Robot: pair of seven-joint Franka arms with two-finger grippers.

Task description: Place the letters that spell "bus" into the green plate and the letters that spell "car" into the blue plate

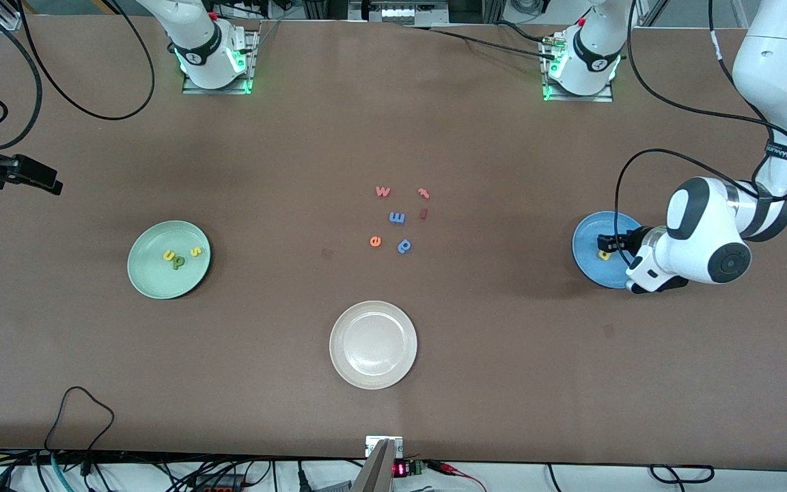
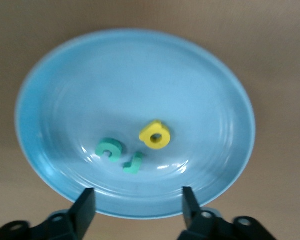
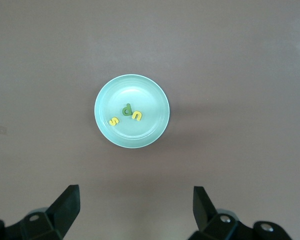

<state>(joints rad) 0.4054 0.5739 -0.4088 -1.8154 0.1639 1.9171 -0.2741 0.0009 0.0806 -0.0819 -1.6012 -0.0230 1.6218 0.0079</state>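
My left pincer (image 2: 137, 206) hangs just over the blue plate (image 2: 80, 80) at the left arm's end of the surface, jaws spread wide, nothing between them. In the blue plate lie three letters close together: yellow "a" (image 2: 155, 135), teal "c" (image 2: 110, 149), teal-blue "r" (image 2: 133, 163). The "c" and "r" sit just beside each other; the "a" is near both, not touching. From the front only a scrap of yellow shows under my wrist.

My right pincer (image 3: 135, 202) waits high up at the right arm's end of the surface, jaws wide, empty; the green plate (image 3: 150, 95) shows in its wrist view.

In the green plate: yellow "u" (image 1: 169, 256) touching green "d" (image 1: 177, 262), which reads as "p" from the front; yellow "s" (image 1: 195, 251) a little apart.

Mid-surface, loose letters in a cluster: pink "w" (image 1: 382, 191), red hooked letter (image 1: 423, 193), small dark red piece (image 1: 423, 214), blue "m" (image 1: 397, 218), orange "e" (image 1: 375, 240), blue "p" (image 1: 404, 245).

Off-white plate (image 1: 349, 328) nearer the front camera than the cluster, nothing in it.
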